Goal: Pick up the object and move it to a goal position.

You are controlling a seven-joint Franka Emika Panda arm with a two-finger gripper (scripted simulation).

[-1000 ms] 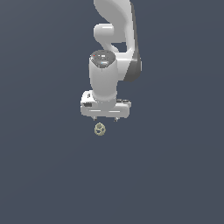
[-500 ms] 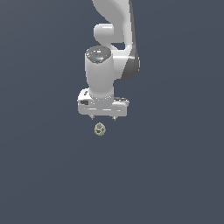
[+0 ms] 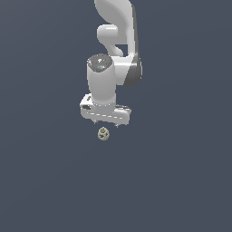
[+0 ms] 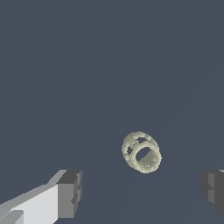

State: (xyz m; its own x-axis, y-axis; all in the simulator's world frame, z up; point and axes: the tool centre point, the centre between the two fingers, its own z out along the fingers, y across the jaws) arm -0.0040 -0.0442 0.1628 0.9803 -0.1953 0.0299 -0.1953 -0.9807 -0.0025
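The object (image 3: 103,133) is a tiny pale yellowish-tan ring-like lump with small holes, lying on the dark grey floor. In the wrist view the object (image 4: 141,152) sits ahead of the gap between the two grey fingertips (image 4: 70,193), apart from both. My white gripper (image 3: 105,123) hangs just above it in the exterior view, slightly behind it. The jaws stand wide apart and hold nothing. Only short finger stubs show under the hand in the exterior view.
The white arm (image 3: 115,41) rises from the hand to the upper edge of the exterior view. A plain dark grey floor (image 3: 181,172) surrounds the object on all sides.
The hand has drifted toward the exterior view's left and turned slightly, so it now hangs more directly over the object. The object has not moved.
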